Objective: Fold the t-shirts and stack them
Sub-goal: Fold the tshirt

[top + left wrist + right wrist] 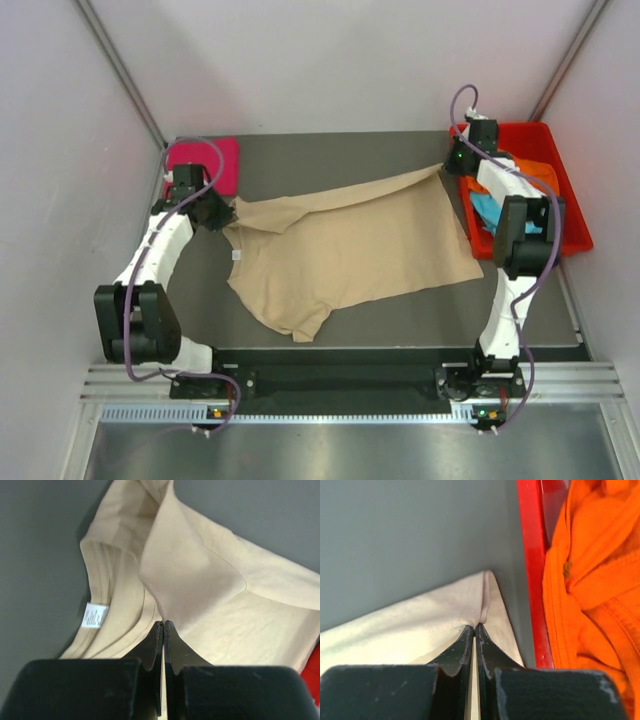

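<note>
A beige t-shirt lies spread across the dark table, its neck and white label towards the left. My left gripper is shut on a raised fold of the shirt near the shoulder; in the left wrist view that fold rises from the closed tips, with the label beside them. At the back right, my right gripper is shut on the shirt's corner, and its tips pinch the beige cloth. A folded magenta t-shirt sits at the back left.
A red tray stands at the right edge of the table, holding an orange t-shirt and a light blue one. The tray's wall and the orange cloth are just right of my right fingers. Walls enclose the table.
</note>
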Controlling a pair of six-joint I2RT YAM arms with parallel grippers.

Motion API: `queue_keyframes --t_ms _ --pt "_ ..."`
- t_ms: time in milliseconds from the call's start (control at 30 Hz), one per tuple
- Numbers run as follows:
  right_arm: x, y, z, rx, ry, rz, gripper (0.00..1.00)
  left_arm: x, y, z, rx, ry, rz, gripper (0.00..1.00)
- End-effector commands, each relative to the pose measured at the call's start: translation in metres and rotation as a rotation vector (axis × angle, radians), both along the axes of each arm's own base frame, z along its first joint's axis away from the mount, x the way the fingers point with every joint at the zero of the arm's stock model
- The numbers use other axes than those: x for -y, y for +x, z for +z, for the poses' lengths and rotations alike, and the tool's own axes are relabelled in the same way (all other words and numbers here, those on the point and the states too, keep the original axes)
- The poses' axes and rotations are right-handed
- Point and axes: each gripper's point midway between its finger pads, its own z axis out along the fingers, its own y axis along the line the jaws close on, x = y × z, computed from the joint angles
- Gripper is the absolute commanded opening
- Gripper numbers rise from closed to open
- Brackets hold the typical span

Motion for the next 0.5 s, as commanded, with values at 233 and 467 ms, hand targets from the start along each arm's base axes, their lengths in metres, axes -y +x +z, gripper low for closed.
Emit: queue_keyframes --t_ms 233,467 --pt "0.020 -0.024 0.016 -0.002 -0.099 -0.070 0.00 0.009 -0.054 -0.016 -0.061 -0.042 -0.021 0.00" --pt "0.022 -0.045 0.006 -0.041 -0.116 -0.086 0.00 0.014 -0.087 -0.057 -0.158 -0.054 -0.042 0.00"
